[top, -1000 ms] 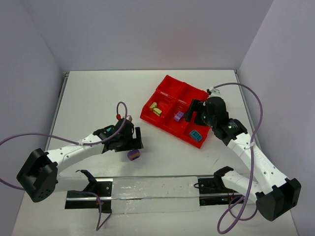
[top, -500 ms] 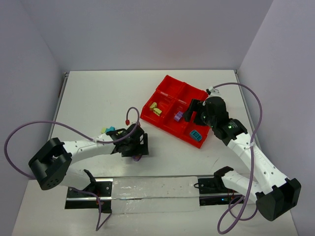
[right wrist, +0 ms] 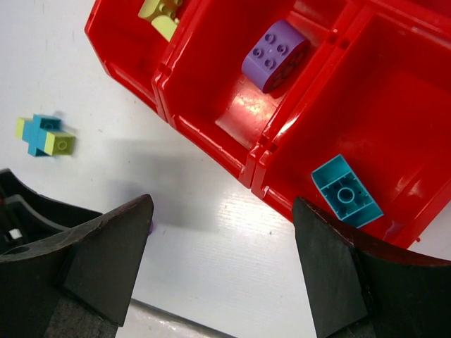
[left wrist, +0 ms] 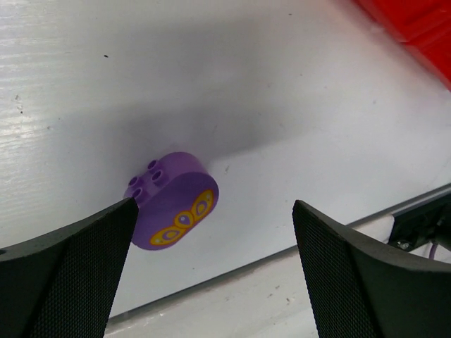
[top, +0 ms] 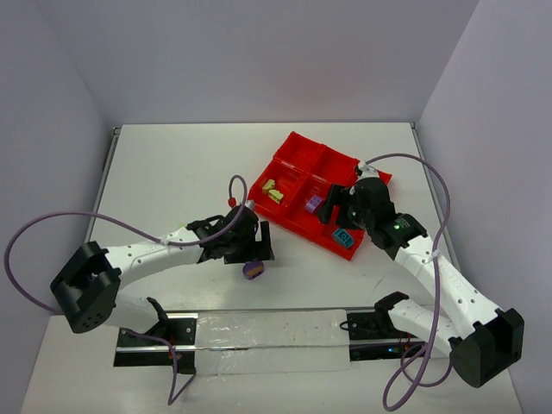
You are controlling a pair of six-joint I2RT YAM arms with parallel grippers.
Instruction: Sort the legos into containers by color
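purple brick [left wrist: 173, 201] on bench [top: 172, 172], near-left of red tray [top: 291, 148] | left jaws wide open, empty, above and beside it | right jaws wide open, empty, over tray | likely light, rigid, slick: pinch flat sides

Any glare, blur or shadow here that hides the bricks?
Left wrist: purple brick sharp, soft shadow beside it, red tray corner blurred. Right wrist: small glare patches on the tray floor, bricks clear. Top external: evenly lit, bricks tiny.

My left hand [left wrist: 215, 211] hangs low, fingers spread wide and empty; my right hand [right wrist: 223, 204] hovers likewise parted, arm outstretched
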